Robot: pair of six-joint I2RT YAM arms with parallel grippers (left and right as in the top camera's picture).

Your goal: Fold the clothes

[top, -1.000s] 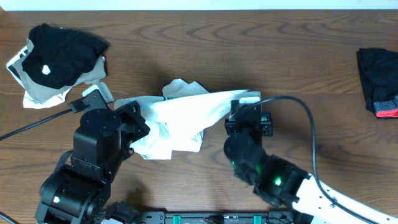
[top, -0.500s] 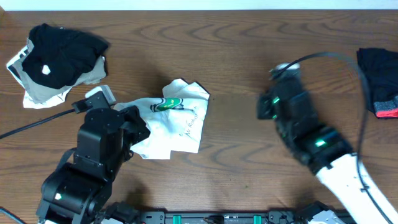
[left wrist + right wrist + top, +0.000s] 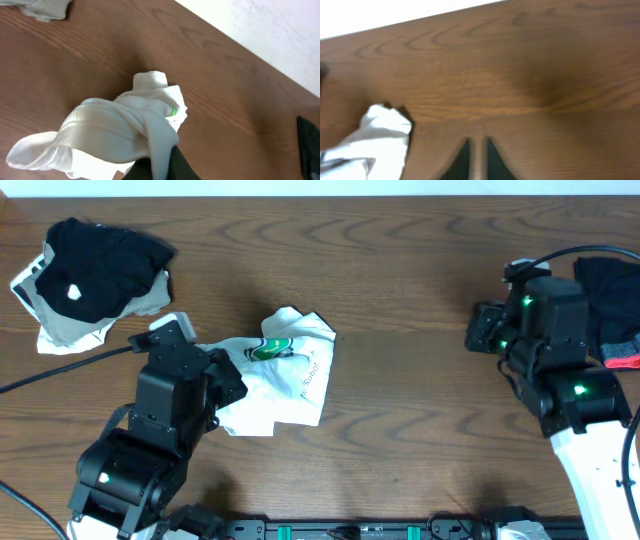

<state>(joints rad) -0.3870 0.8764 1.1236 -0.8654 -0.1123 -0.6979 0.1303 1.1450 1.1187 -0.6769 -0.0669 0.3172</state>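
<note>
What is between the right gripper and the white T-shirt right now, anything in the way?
Nothing visible. Only bare wooden table lies between the right gripper and the white T-shirt. The black garment with red trim sits on the far side of the right arm, off that path.

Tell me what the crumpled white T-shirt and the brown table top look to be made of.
White crumpled T-shirt with black print: likely thin, soft, matte cotton knit; it bunches in loose rounded folds.
Brown table top: wood or wood-look laminate, smooth, slight sheen; grain rings show, real or printed I cannot tell.
</note>
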